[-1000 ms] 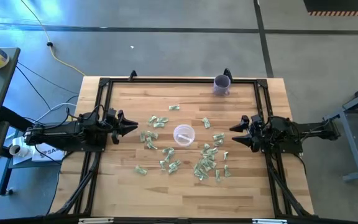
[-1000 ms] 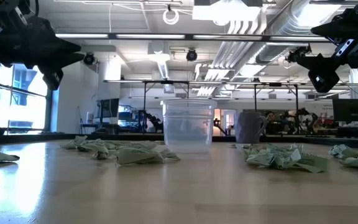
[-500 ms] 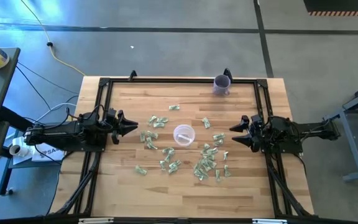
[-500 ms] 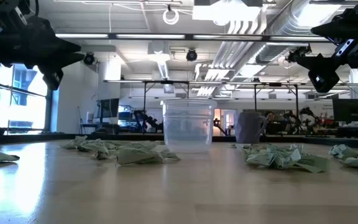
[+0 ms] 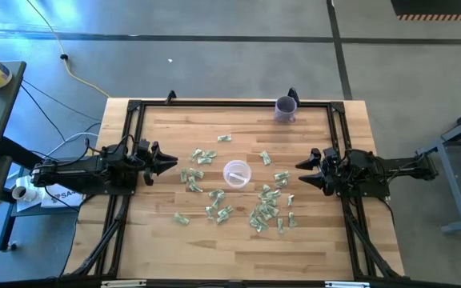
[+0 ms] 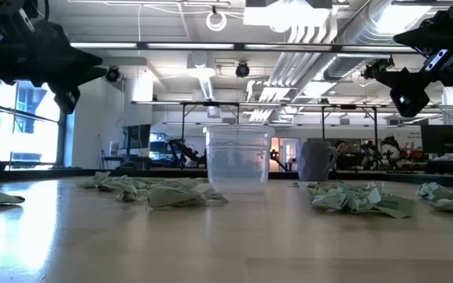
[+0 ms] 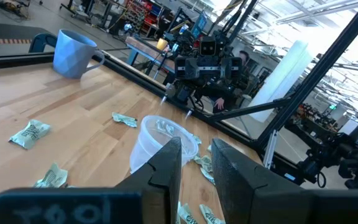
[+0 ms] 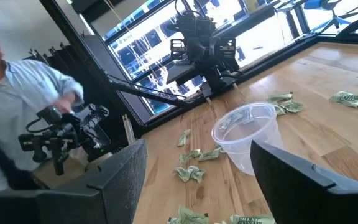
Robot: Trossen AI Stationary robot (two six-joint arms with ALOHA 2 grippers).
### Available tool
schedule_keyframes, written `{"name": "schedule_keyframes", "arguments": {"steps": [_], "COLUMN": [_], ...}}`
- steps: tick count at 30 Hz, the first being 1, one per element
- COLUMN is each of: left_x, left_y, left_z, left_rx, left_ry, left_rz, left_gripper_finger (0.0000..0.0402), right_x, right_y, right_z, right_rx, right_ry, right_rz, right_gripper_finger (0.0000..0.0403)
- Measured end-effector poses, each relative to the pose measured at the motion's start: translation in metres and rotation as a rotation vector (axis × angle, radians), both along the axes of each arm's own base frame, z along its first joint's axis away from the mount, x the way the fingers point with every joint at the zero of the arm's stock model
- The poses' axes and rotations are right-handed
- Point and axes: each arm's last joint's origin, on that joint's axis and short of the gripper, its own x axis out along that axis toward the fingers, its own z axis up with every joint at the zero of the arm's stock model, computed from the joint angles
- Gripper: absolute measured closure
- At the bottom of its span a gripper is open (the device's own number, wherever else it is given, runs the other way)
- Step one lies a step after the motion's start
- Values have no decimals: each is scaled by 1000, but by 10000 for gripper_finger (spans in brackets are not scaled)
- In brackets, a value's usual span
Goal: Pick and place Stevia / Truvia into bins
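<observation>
The clear plastic cup (image 5: 236,173) stands upright on its base at the table's middle, also seen in the low view (image 6: 238,161). Pale green sachets lie flat and crumpled around it, one loose group on its left (image 5: 198,157) and a denser group at its near right (image 5: 266,212). My left gripper (image 5: 173,163) hovers above the table to the left of the cup; in its wrist view (image 7: 196,168) the fingers stand a narrow gap apart. My right gripper (image 5: 301,174) hovers to the right of the cup, fingers wide apart (image 8: 194,180). Neither holds anything.
A bluish mug (image 5: 286,108) stands near the table's far edge, right of middle. A dark metal frame (image 5: 134,108) runs around the table top. A person in a light shirt (image 8: 17,93) shows beyond the table's left side in the right wrist view.
</observation>
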Motion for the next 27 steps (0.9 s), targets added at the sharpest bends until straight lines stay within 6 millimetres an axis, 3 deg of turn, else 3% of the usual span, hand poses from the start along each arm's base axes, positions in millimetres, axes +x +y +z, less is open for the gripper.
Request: {"name": "schedule_keyframes", "arguments": {"steps": [24,27], "left_x": [0,0], "left_y": [0,0], "left_z": [0,1], "left_rx": [0,-48], "left_ry": [-2,-14], "left_rz": [2,5], "left_gripper_finger": [277,277], "right_x": [0,0], "right_y": [0,1], "right_z": [0,1], "right_rx": [-1,-134], "right_ry": [0,20], "right_rz": [1,41], "right_gripper_finger": [126,126]}}
